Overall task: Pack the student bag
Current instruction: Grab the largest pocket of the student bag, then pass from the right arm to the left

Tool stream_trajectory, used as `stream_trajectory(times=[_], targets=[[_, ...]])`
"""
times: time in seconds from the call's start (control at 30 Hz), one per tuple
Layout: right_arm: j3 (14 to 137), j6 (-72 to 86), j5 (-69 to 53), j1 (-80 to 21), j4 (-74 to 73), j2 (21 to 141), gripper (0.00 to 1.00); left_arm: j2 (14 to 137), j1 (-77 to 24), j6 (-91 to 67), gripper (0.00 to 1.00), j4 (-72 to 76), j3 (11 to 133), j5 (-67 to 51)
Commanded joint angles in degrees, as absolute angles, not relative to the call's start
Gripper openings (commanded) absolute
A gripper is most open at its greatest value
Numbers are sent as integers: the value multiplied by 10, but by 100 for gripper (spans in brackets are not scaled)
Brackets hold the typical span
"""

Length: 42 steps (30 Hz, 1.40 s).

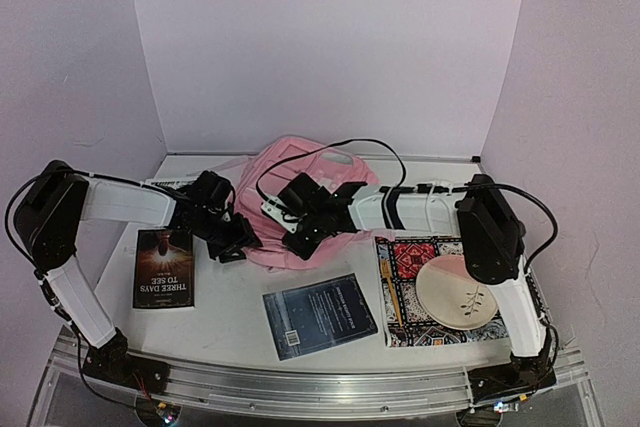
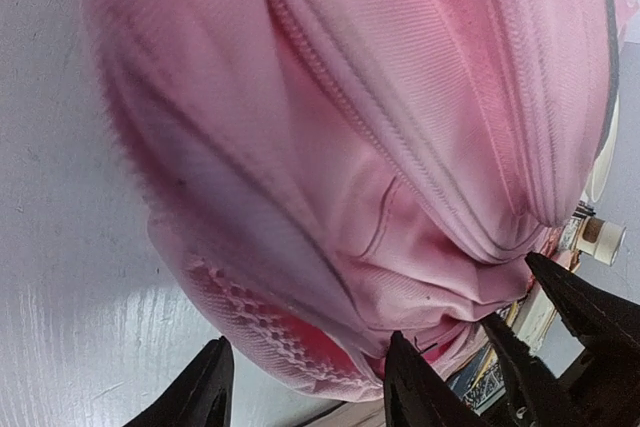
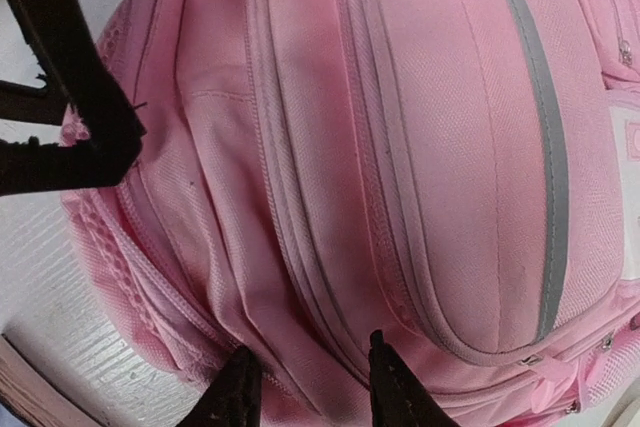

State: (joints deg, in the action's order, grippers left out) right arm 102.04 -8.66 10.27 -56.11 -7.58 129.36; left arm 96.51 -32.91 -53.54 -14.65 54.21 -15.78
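Top external view is showing, from the left, a dark book [image 1: 163,267] lying on the tabletop [image 1: 230,322]. Next, the left tool [image 1: 232,242] is reaching to the student bag [image 1: 300,162], which is lying at the middle of the tabletop toward the back wall. A blue book [image 1: 320,315] is lying in front of the bag. The right tool [image 1: 300,237] is meeting the bag from the other side, and a plate [image 1: 457,292] is resting on a patterned mat [image 1: 410,257] at the far right.

Left wrist view is showing its tool [image 2: 308,342] half-wide, straddling the bag's lower corner with a gap on one side. Right wrist view is showing its tool [image 3: 310,344] narrower, with pink fabric between its fingers; whether it is pinching, I cannot tell.

Both arms appear to be taking hold of the bag to open it, with nothing packed yet. Next, each tool is needing a firm pinch on the fabric.
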Motion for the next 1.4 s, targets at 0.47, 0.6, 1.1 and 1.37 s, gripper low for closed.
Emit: stream_trajectory(times=[0.47, 0.6, 1.1, 1.37], targets=[[1056, -47, 172, -547, -96, 1221, 0, 940, -334, -535, 56, -151, 497, -152], [1048, -7, 125, -526, -76, 1180, 0, 928, -332, -537, 65, -151, 492, -144], [1019, 36, 47, -518, -38, 1136, 0, 824, -301, -585, 81, -119, 540, -141], [1006, 47, 32, -517, -23, 1134, 0, 842, -301, -649, 77, -7, 553, -213]])
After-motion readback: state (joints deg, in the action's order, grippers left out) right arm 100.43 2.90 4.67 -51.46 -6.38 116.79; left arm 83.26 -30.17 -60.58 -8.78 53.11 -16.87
